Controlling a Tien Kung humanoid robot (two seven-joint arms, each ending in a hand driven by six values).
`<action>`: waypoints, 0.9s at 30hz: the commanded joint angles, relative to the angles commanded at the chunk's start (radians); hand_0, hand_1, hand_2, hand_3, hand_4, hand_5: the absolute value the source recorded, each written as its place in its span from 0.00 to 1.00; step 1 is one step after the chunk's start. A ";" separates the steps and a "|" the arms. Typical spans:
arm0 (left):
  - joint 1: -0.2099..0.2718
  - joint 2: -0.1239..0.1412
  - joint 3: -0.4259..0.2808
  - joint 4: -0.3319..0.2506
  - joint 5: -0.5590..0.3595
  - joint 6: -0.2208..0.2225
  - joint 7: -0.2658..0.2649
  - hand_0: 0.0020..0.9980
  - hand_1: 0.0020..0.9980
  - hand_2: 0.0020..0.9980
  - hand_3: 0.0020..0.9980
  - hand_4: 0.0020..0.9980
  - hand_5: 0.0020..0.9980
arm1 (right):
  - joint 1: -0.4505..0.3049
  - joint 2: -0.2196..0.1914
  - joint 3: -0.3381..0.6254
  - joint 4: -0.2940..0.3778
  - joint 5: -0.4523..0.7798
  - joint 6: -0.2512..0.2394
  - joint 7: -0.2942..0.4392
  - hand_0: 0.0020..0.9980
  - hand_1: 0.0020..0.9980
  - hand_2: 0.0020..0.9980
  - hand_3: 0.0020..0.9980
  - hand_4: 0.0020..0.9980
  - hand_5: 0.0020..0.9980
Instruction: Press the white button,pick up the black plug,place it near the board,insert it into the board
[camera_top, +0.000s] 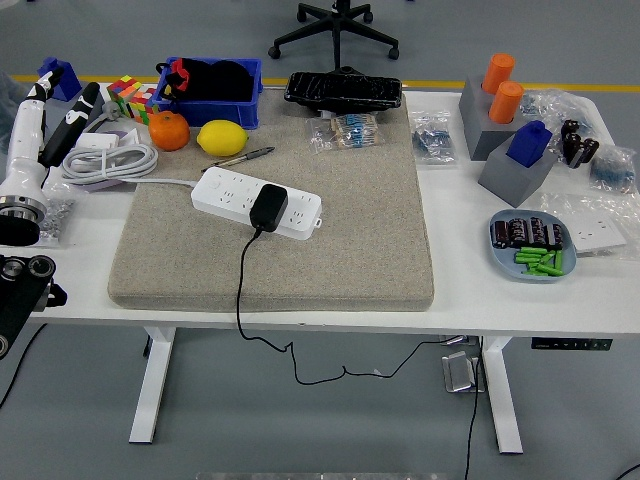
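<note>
1. A white desk (470, 300) carries a grey felt mat (330, 250) across its middle, with clutter along the far edge and both ends.
2. The robot's left arm hangs off the desk's left end, its left hand (60, 115) raised over the far left corner; the fingers look loosely extended and hold nothing. The right arm is out of frame.
3. The white power strip (230, 195), the task's board, lies slantwise on the mat's far left part, its pale lead running left to a coil of white cable (105, 162).
4. The black plug (268, 207) stands seated in the strip right of its centre, its thin black cord trailing over the desk's near edge.
5. The white button cannot be made out at this size.
6. Judged from this, the plug is in and the task looks finished or nearly so; only the button press cannot be confirmed.
</note>
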 joint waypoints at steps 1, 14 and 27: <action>0.002 0.001 -0.004 -0.002 0.001 0.000 0.001 1.00 0.97 0.92 0.94 0.95 1.00 | 0.001 -0.001 -0.001 0.000 0.001 0.000 0.000 0.86 0.73 0.72 0.68 0.86 0.47; 0.013 0.005 -0.028 -0.012 0.010 0.000 0.001 1.00 0.97 0.92 0.94 0.93 1.00 | -0.002 -0.004 -0.003 -0.003 -0.002 -0.002 -0.001 0.86 0.73 0.72 0.68 0.86 0.47; 0.028 0.009 -0.042 -0.022 0.014 -0.002 0.003 1.00 0.96 0.92 0.93 0.92 1.00 | 0.004 -0.008 -0.004 -0.002 -0.003 -0.002 -0.002 0.86 0.73 0.72 0.68 0.86 0.48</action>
